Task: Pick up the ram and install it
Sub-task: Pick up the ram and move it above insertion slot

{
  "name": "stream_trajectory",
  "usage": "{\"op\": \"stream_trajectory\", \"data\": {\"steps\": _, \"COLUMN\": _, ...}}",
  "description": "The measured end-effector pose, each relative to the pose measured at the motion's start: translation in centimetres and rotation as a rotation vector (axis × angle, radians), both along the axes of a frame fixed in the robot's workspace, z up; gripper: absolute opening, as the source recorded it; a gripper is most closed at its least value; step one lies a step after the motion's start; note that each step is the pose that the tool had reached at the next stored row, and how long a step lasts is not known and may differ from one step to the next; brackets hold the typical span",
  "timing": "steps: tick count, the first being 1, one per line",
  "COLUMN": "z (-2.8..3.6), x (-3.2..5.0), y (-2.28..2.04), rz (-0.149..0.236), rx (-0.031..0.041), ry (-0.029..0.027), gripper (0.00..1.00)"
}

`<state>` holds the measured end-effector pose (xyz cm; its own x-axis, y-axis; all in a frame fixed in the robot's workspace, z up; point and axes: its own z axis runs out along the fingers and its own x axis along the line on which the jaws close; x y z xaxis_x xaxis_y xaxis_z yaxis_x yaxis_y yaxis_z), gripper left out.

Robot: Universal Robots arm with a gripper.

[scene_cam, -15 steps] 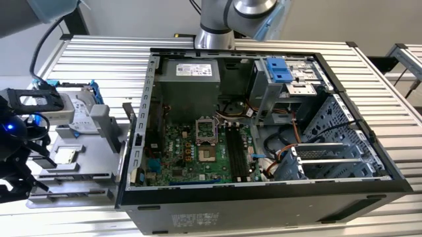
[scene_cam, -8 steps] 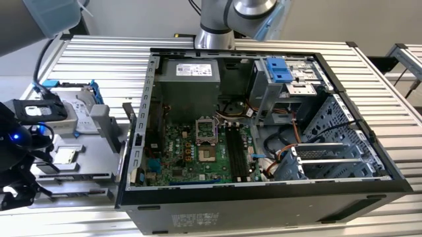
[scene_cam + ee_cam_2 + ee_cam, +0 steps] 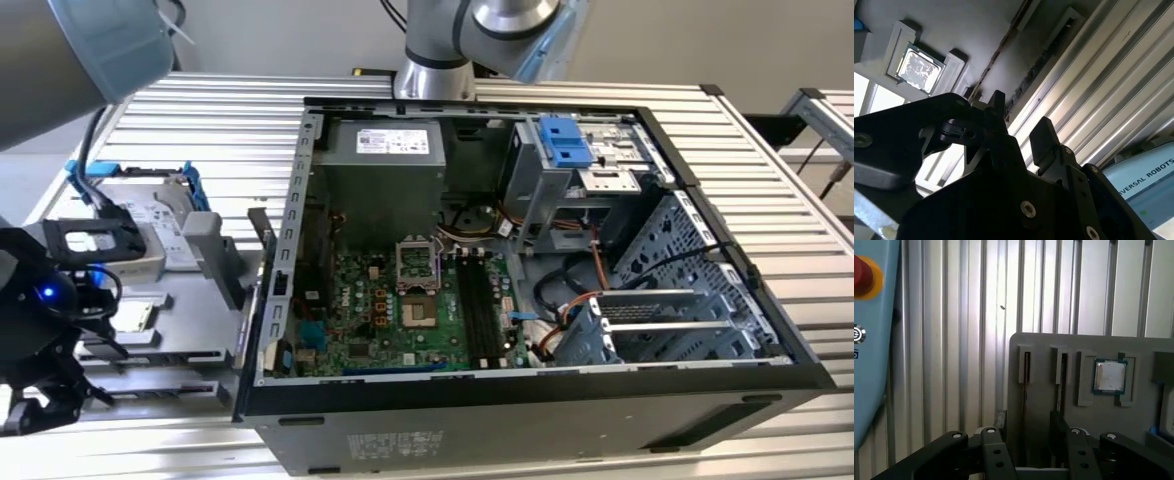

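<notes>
Ribbed aluminium slats form the surface. At the exterior view's left, a grey moulded tray holds a square silver processor. In the first wrist view the black fingers are spread, one on each side of the ram, a thin dark stick standing on edge in a narrow tray slot. Rightward sits the open black computer case, with a green motherboard inside.

A ribbed metal table carries an open computer case and, beside it, a grey tray.
</notes>
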<state>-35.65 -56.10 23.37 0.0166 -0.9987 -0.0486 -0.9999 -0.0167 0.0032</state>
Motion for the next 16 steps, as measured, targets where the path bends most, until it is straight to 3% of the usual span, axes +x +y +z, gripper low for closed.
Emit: {"op": "stream_trajectory", "data": {"steps": 16, "z": -3.41, "x": 0.11, "y": 0.0, "rz": 0.0, "rx": 0.0001, "ry": -0.0004, "gripper": 1.0}}
